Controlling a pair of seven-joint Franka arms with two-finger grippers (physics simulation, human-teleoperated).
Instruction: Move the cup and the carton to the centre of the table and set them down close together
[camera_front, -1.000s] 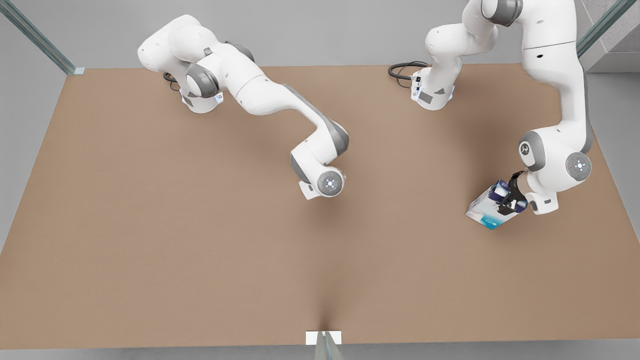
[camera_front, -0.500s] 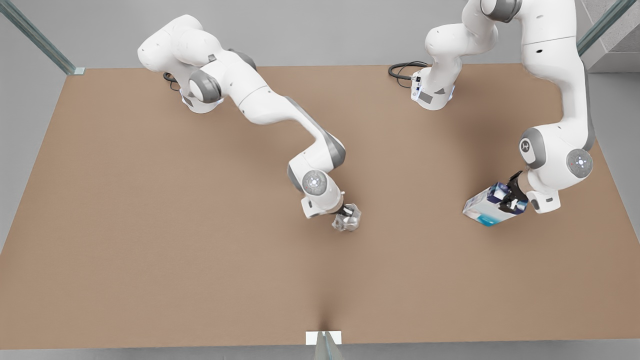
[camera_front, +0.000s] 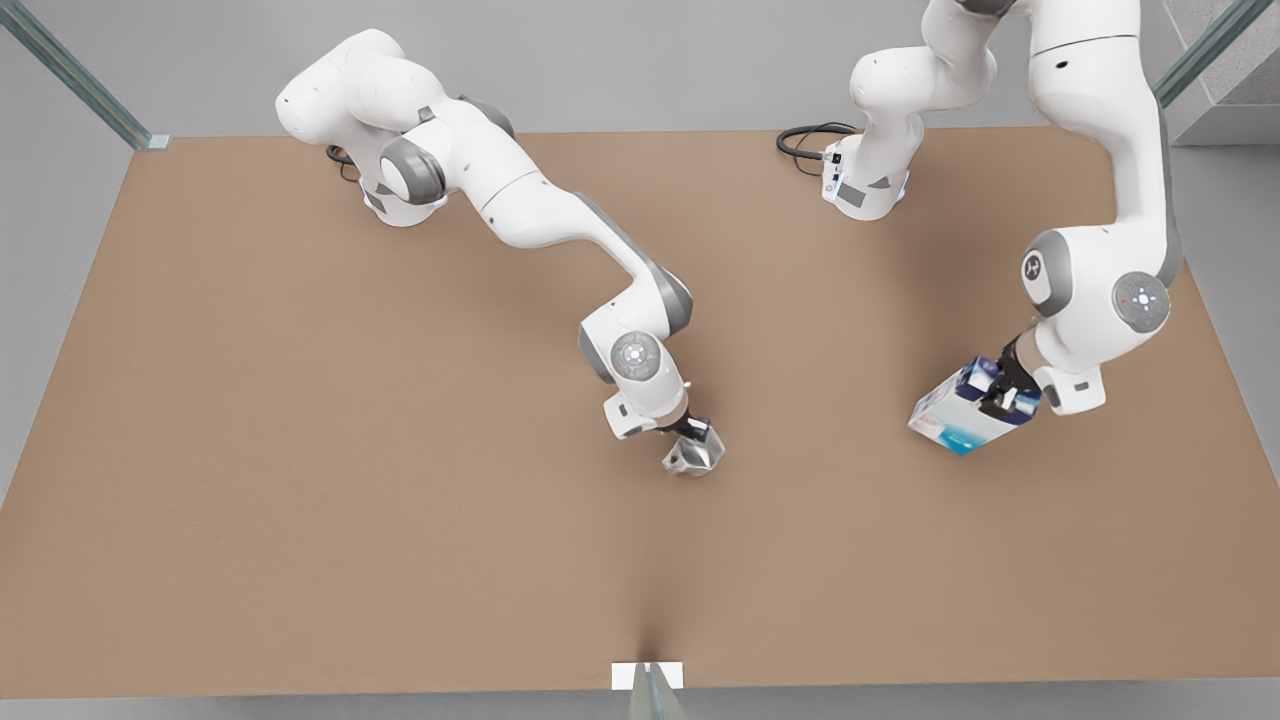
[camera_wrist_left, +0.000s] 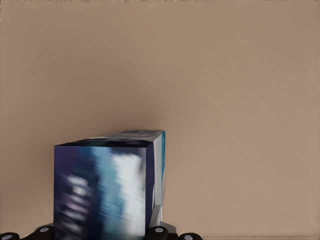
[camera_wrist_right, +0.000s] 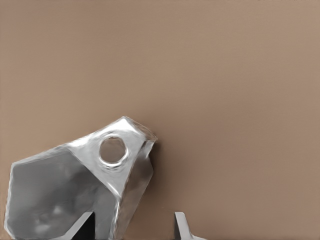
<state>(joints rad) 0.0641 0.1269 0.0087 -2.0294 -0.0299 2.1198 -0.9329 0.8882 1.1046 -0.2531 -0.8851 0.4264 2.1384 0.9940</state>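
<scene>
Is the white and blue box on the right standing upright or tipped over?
Tipped. The white, teal and navy rectangular carton hangs slanted in the left hand, one corner pointing down at the tan-brown table.

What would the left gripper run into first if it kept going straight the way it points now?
Probably just the table. The left gripper, shut on the carton, points down and toward the centre; bare tabletop lies ahead of the carton. The cup, in the right gripper, sits well off that line, though depth is uncertain.
</scene>
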